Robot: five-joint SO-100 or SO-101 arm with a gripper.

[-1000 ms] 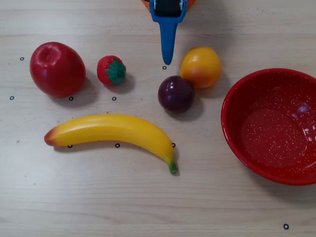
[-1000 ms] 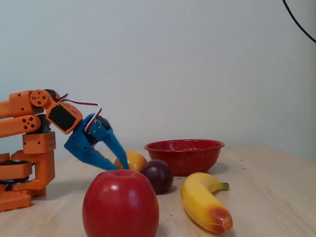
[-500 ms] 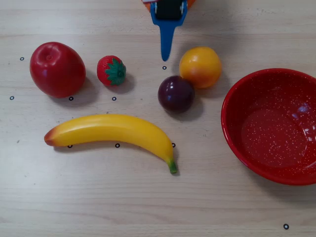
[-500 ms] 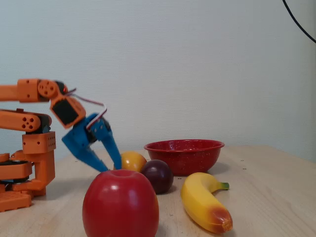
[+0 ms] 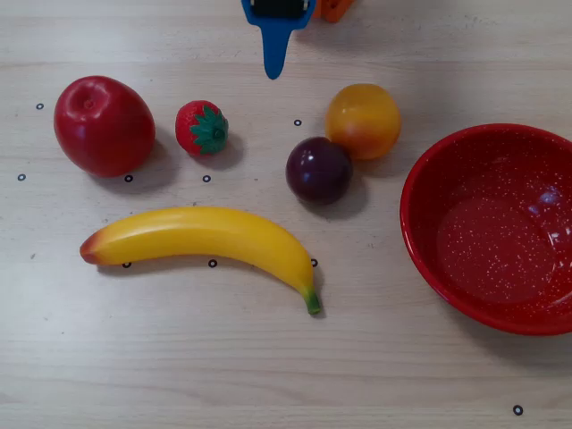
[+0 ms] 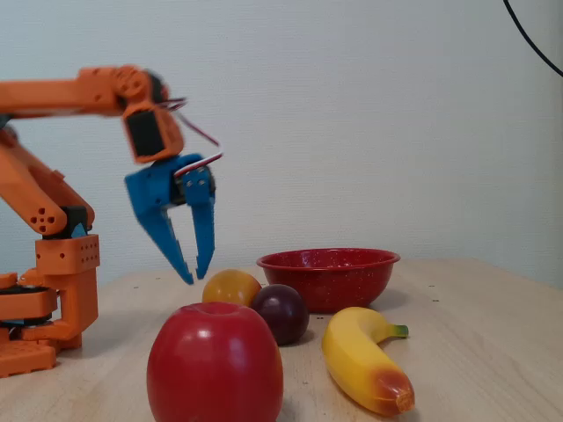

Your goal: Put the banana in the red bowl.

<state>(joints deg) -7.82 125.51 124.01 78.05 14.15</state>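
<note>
Banana (image 5: 201, 239): one, lay flat on the wooden table (image 5: 268, 375), well left of the red bowl in the overhead view; reddish tip pointed away from the bowl, green stem toward it; touched no other fruit.
Red bowl (image 5: 420, 214): one, sat at the right edge of the overhead view, upright, nothing inside but white speckles.
Apple (image 5: 104, 125): one, shiny red, farthest from the bowl, beyond the banana's reddish tip.
Strawberry (image 5: 201, 128): one, small, just on the bowl side of the apple.
Orange-yellow fruit (image 5: 362, 121): one, round, near the bowl's rim but apart from it.
Plum (image 5: 318, 170): one, dark purple, touching the orange-yellow fruit, between banana and bowl.
Fruit count: five pieces in all.
Gripper (image 6: 194, 267): one, blue, hung in the air, tips pointing down, on the far side of the round fruits from the banana; its fingers (image 6: 165, 230) stood slightly apart and held nothing.
Arm (image 6: 70, 97): one, orange, reached in from the left of the fixed view.
</note>
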